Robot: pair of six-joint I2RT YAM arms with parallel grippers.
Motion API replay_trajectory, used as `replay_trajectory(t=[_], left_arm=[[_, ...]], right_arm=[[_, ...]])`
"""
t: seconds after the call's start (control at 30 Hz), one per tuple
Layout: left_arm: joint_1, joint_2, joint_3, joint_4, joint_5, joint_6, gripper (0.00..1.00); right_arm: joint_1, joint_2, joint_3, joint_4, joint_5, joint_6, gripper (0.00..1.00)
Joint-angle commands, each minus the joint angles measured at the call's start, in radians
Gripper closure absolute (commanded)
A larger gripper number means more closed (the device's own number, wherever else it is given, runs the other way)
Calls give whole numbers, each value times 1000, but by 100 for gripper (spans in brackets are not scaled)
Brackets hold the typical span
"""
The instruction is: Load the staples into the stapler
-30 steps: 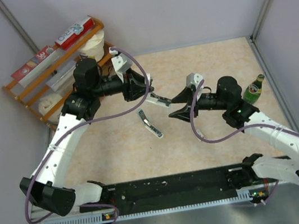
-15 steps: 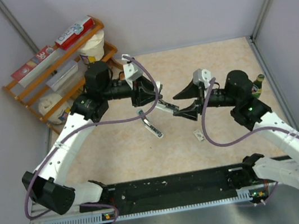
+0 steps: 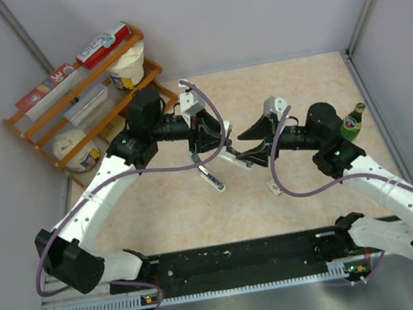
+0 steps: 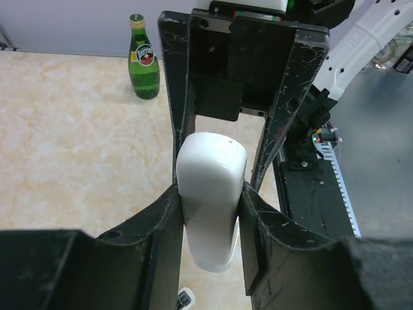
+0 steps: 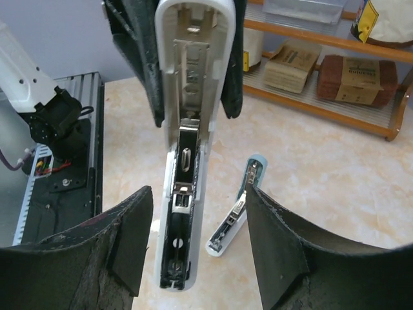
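From above, the left gripper (image 3: 218, 141) clamps the opened stapler (image 3: 238, 156). The right gripper (image 3: 252, 145) gapes empty beside it, and the staples (image 3: 273, 188) lie nearby on the table (image 3: 299, 93). The left wrist view shows the fingers (image 4: 161, 239) pinching the stapler's white body. The right wrist view looks into its open channel. The staples look light and brittle, so I would pinch their long sides gently.

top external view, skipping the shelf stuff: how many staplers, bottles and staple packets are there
staplers: 2, the white stapler in the left gripper and a second stapler lying loose
green bottle: 1
staple packet: 1
total: 4
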State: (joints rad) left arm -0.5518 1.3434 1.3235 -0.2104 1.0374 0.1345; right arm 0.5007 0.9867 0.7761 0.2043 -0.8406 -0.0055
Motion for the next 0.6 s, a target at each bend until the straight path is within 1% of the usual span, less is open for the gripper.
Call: replay_trajectory(t=[0.0,0.27,0.5,0.57], left_arm=[[-11,10,-6,88,47,-29,100],[-17,14,-12,97,39,-32,100],[-19,14,-12,103,35,-35,100],[-17,13,-12,103,32,-35,100]], right_arm=[[-7,13,-1,129,23,79,42],[-1,50,-14,153,-43,118,42],[12,75,-23,149,-58,105,47],[16,78,-23,144,-66,104,47]])
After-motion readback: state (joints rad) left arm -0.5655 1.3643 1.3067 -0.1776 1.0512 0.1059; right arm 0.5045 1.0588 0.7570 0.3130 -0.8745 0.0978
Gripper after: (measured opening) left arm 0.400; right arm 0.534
